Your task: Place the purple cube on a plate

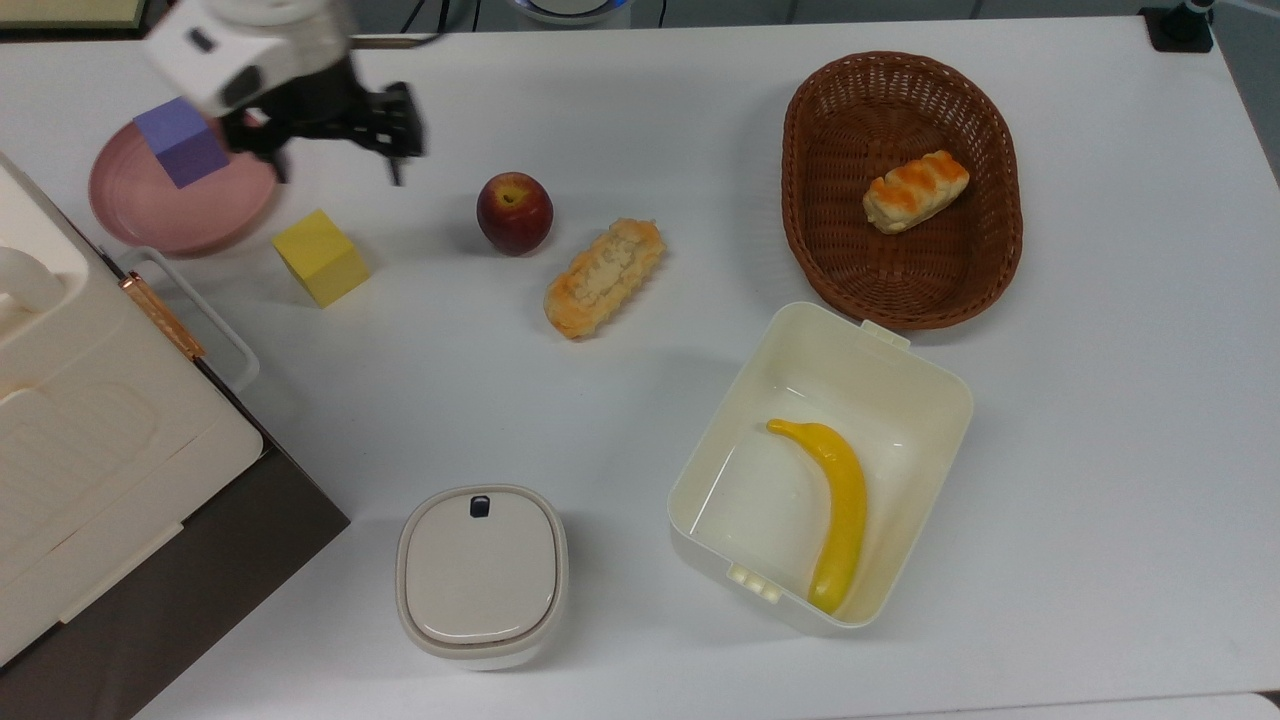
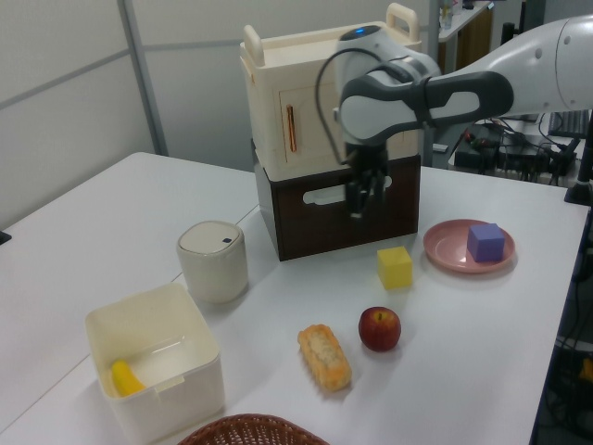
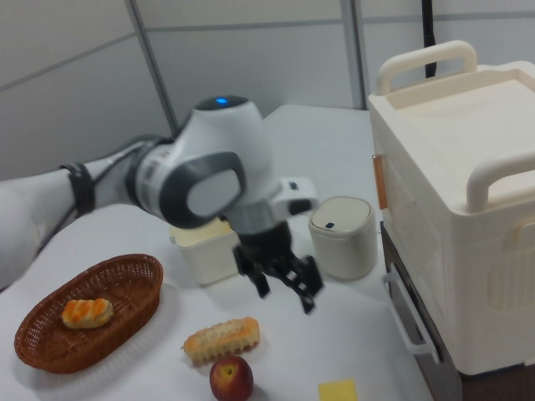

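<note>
The purple cube (image 1: 180,143) rests tilted on the far side of the pink plate (image 1: 150,212), at the top view's upper left. The left view shows the cube (image 2: 485,242) on the plate (image 2: 448,247) at its right. My gripper (image 1: 338,168) hangs above the table to the right of the plate in the top view, between it and the apple. It is open and holds nothing. In the left view the gripper (image 2: 358,198) hangs in front of the cabinet, and in the right view the gripper (image 3: 285,293) has its fingers spread.
A yellow cube (image 1: 320,257) sits just below the plate. An apple (image 1: 514,212) and a bread (image 1: 604,277) lie mid-table. A wicker basket (image 1: 990,250) holds a bun, a white box (image 1: 930,380) a banana. A lidded pot (image 1: 482,572) and a cabinet (image 1: 90,440) stand at left.
</note>
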